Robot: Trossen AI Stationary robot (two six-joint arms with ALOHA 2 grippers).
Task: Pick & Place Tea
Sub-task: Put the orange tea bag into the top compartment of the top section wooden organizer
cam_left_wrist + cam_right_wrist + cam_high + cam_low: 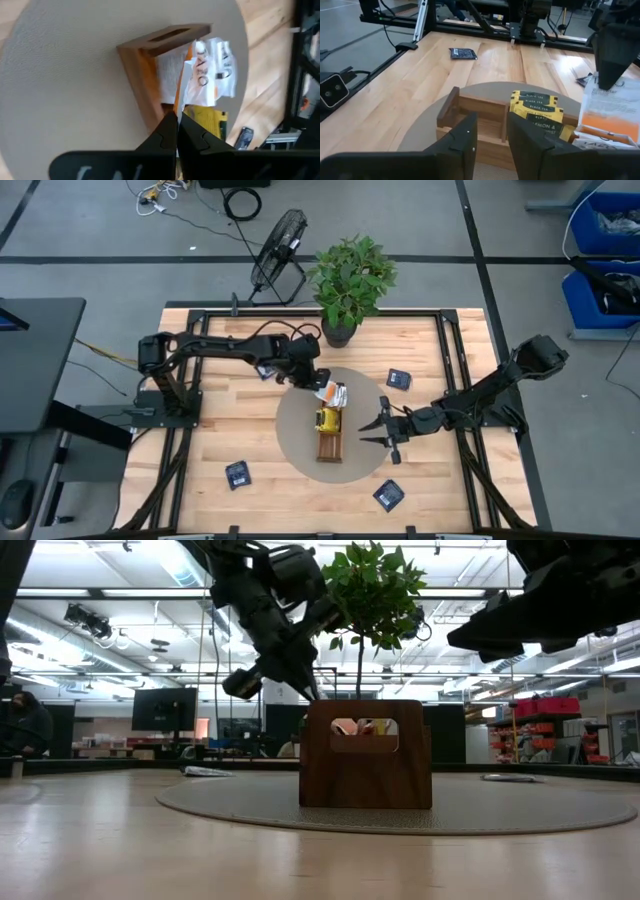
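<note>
A long brown wooden tray (329, 442) lies on a round grey mat (300, 440), with yellow tea sachets (536, 106) standing in it. My left gripper (177, 124) is over the tray's far end, shut on an orange-and-white tea sachet (333, 392). My right gripper (492, 142) stands open just to the right of the tray, with nothing between its fingers. Several dark navy sachets lie flat on the table, among them one (399, 378) at the far right and one (238, 474) at the near left. My left gripper pinches the orange-and-white sachet by its upper edge (182, 107) between its two fingertips. The fingers slant down from the table's far left. The sachet hangs below them over the tray's far end (607, 112); whether its lower end touches the tray, I cannot tell.
A potted plant (350, 280) stands at the table's far edge behind the mat. A navy sachet (389, 495) lies near the front edge on the right, and another (265, 370) lies under the left arm. A black frame (465, 360) borders the table.
</note>
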